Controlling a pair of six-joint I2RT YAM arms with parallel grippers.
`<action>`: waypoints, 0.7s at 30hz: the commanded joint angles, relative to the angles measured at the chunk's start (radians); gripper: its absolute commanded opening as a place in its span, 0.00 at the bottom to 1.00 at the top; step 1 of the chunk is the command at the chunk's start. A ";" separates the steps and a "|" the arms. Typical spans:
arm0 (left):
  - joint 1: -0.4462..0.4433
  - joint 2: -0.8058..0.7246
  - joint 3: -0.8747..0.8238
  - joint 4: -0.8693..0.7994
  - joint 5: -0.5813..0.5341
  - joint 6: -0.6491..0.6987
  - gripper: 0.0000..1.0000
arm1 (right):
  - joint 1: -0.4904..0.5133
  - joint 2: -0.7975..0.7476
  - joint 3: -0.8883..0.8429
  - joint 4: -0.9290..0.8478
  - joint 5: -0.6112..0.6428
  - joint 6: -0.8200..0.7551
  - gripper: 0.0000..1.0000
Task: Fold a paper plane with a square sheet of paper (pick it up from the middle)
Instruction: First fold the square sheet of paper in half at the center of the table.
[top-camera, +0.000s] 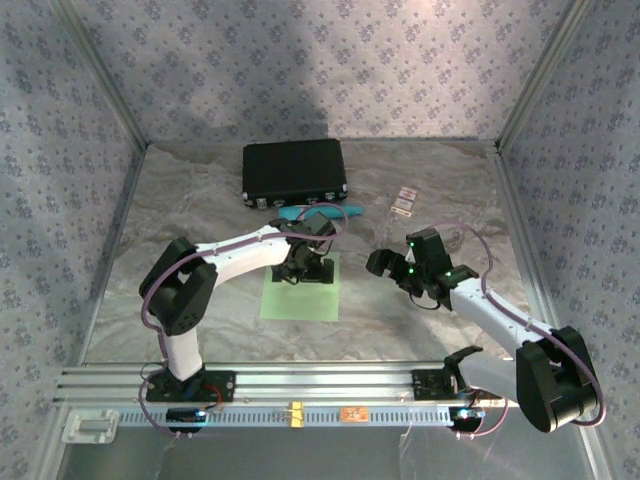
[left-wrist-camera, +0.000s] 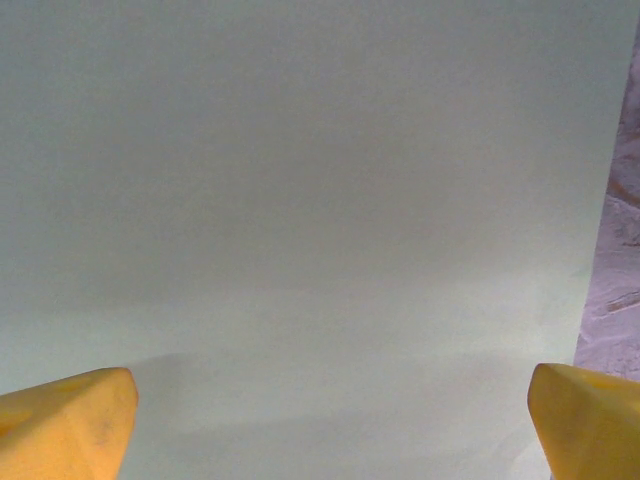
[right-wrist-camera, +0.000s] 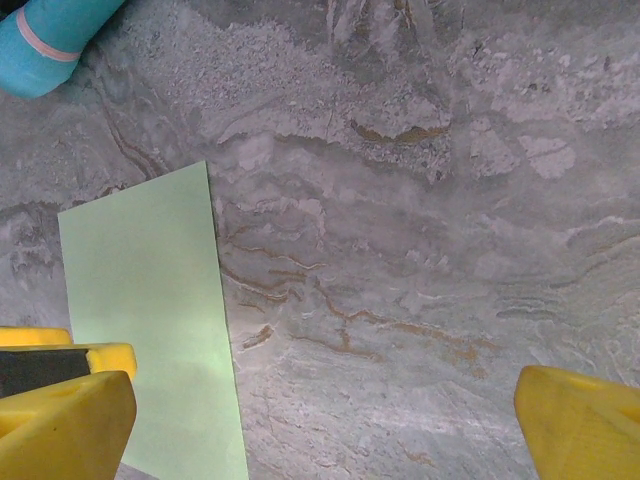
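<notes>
left pincer (top-camera: 308, 266): wide, over square sheet of paper (top-camera: 298, 302) | right pincer (top-camera: 384, 263): wide | risk: flat sheet may skid or crumple when pinched

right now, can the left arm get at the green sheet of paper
Probably yes. The left gripper hangs right above the square sheet of paper with its jaws wide open. Its wrist view shows bare paper just below, with nothing lying in between.

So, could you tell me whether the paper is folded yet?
No, the paper lies flat and uncreased on the table.
</notes>
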 joint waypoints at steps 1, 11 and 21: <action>0.010 0.005 -0.012 -0.032 -0.002 0.013 1.00 | 0.003 -0.003 0.018 -0.017 0.014 -0.001 0.99; 0.012 0.082 0.045 -0.096 -0.023 -0.006 1.00 | 0.005 0.001 0.033 -0.035 0.018 0.000 0.99; 0.008 0.090 0.039 -0.106 -0.026 -0.036 1.00 | 0.005 -0.003 0.025 -0.042 0.022 0.005 0.99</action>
